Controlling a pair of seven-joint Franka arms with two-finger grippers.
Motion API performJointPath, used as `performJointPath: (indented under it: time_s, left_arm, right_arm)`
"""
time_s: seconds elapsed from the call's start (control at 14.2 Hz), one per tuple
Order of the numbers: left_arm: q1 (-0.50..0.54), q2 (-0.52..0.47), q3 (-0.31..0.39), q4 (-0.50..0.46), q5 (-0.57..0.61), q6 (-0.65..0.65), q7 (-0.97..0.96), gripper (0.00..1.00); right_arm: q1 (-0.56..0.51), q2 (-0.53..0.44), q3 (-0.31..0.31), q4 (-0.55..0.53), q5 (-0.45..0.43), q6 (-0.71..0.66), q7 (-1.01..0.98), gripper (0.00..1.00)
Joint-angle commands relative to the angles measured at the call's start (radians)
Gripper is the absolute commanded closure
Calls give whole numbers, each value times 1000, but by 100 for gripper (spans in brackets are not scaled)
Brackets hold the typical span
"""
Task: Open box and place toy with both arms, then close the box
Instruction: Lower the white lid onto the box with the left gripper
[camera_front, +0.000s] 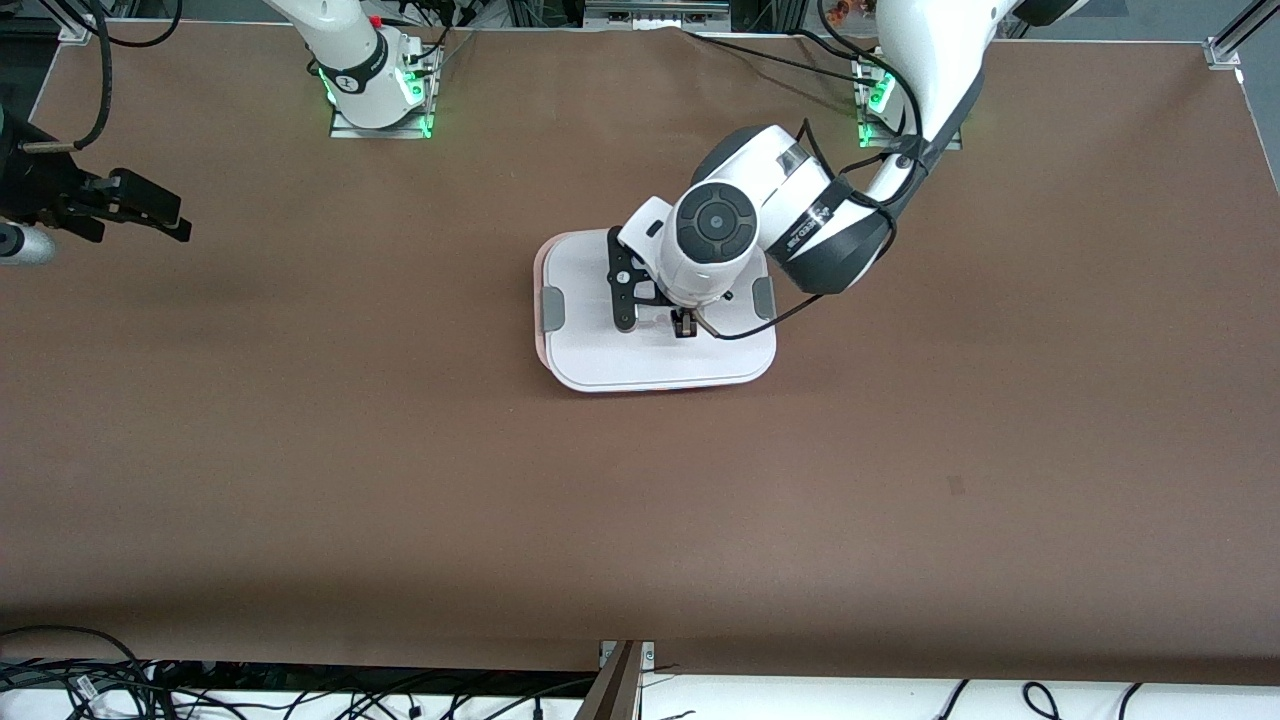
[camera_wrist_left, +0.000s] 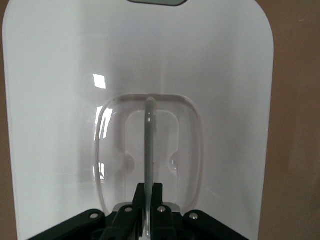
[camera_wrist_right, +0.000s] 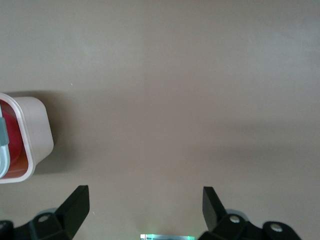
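white lid (camera_front: 640, 350) above pink box (camera_wrist_right: 30, 135): left tool (camera_front: 684, 322) clamped on clear handle (camera_wrist_left: 149, 145); right tool (camera_front: 150, 212) open, empty, waiting at the table (camera_front: 900, 480) end

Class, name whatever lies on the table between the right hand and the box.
Nothing: in the front view only bare brown table separates the right hand, open near the table's edge, from the box.
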Motion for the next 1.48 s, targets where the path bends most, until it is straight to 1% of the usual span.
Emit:
performJointPath:
  time_s: [0.0,0.21,0.35,0.49,1.06,1.27,1.41]
  left_arm:
    - [-38,-2,10,-4,24,15,-52,100]
    - [-46,-3,10,-4,26,15,-75,100]
    - [-73,-2,13,-22,36,18,-77,100]
    - [-92,0,10,-25,113,19,-121,100]
    - [-103,5,10,-47,119,18,-161,100]
    - [-101,17,15,-64,122,18,-160,100]
    - [-101,23,12,-64,162,18,-161,100]
  right_arm:
    - [-9,-45,8,-77,3,11,-11,0]
    - [-8,-27,7,-59,4,7,-11,0]
    - [-13,-7,4,-54,4,7,-13,0]
    - [-12,-4,-1,-52,3,12,-10,0]
    - [-5,6,1,-43,-10,15,-11,0]
    - [-2,13,2,-42,-34,17,-11,0]
    - [-1,13,4,-42,-34,17,-11,0]
